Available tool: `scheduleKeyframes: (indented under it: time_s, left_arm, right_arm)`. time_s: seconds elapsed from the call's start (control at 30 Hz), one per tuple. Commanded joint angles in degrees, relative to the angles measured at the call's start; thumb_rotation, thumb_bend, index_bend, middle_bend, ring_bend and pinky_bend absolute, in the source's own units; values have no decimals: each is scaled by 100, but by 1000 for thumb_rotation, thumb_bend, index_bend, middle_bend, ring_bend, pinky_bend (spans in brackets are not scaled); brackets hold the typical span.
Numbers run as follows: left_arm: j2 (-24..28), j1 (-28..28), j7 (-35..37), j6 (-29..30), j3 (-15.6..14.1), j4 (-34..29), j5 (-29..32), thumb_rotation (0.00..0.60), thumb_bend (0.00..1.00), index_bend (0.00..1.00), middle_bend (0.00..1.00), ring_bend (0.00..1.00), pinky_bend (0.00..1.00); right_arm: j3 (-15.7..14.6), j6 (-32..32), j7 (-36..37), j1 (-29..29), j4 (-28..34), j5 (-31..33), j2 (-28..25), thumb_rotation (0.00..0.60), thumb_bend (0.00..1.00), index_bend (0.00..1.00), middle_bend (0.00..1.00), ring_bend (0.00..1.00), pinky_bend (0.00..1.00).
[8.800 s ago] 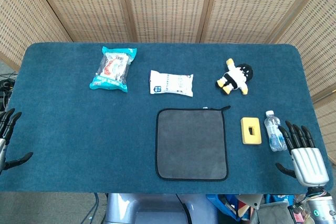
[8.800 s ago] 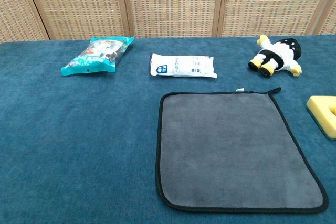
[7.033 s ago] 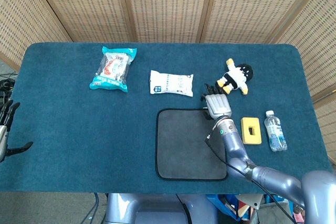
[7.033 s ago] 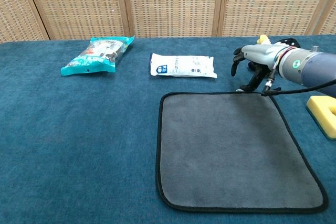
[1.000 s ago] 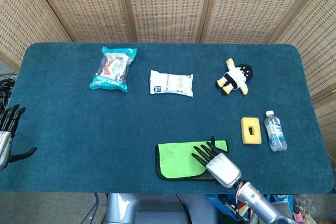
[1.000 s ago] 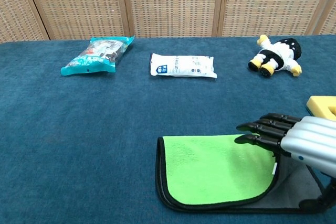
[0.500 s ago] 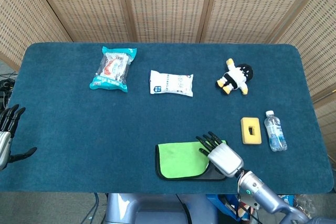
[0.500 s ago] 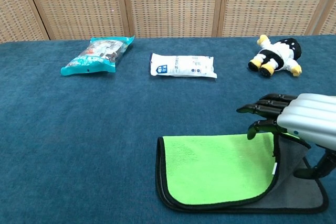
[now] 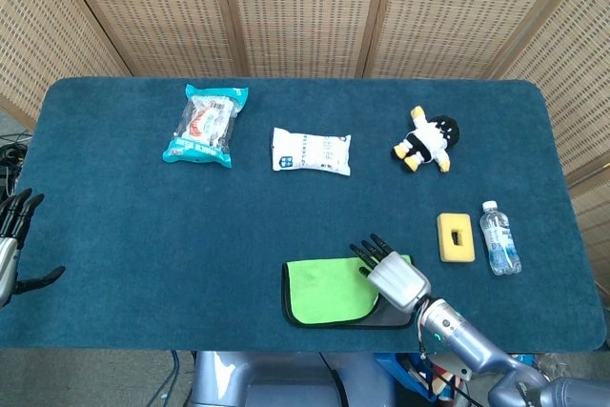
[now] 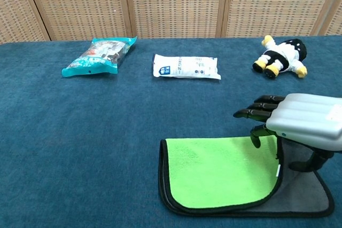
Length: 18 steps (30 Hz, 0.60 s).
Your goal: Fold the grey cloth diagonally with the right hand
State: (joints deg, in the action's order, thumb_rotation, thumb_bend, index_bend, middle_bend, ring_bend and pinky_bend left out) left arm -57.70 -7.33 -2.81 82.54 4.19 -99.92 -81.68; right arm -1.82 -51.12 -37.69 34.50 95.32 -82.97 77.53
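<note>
One cloth (image 9: pixel 329 293) (image 10: pixel 224 174), near table (image 9: pixel 114 226) (image 10: pixel 80 142) front edge, right of centre: folded over, green side up, grey strip w/ black trim showing at right and front. Right hand (image 9: pixel 393 272) (image 10: pixel 299 121) above cloth's right part, fingers (image 10: pixel 256 113) stretched and apart, nothing held. Left hand (image 9: pixel 11 250) at far left edge, off table, fingers spread, empty. Also on table: teal snack bag (image 9: pixel 205 124) (image 10: pixel 99 56), white pack (image 9: pixel 311 151) (image 10: pixel 186 67), plush toy (image 9: pixel 427 140) (image 10: pixel 280 57), yellow sponge (image 9: pixel 456 237), water bottle (image 9: pixel 498 238).
</note>
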Motion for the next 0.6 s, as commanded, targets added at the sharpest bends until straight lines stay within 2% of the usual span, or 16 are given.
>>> scheduleKeyframes:
  time_s: [0.03,0.23,0.6]
  left_arm:
    - [4,-4,9,-9,3,4,7,600,147,0,0,0,0]
    - [2,-2,-1,-6,-4,-6,-6,600,147,0,0,0,0]
    - [-21,-4,-74,-9,-22,-29,-28,600,147,0,0,0,0]
  right_arm:
    - [22,-7,-262,3,-1,166,12,600,356,443,0,0,0]
    - [-81,-192,-315,-94,-2,87,-13,600,418,546,0,0,0]
    - [-345,-557,102,-339,-164,-340,-6,600,465,589,0,0,0]
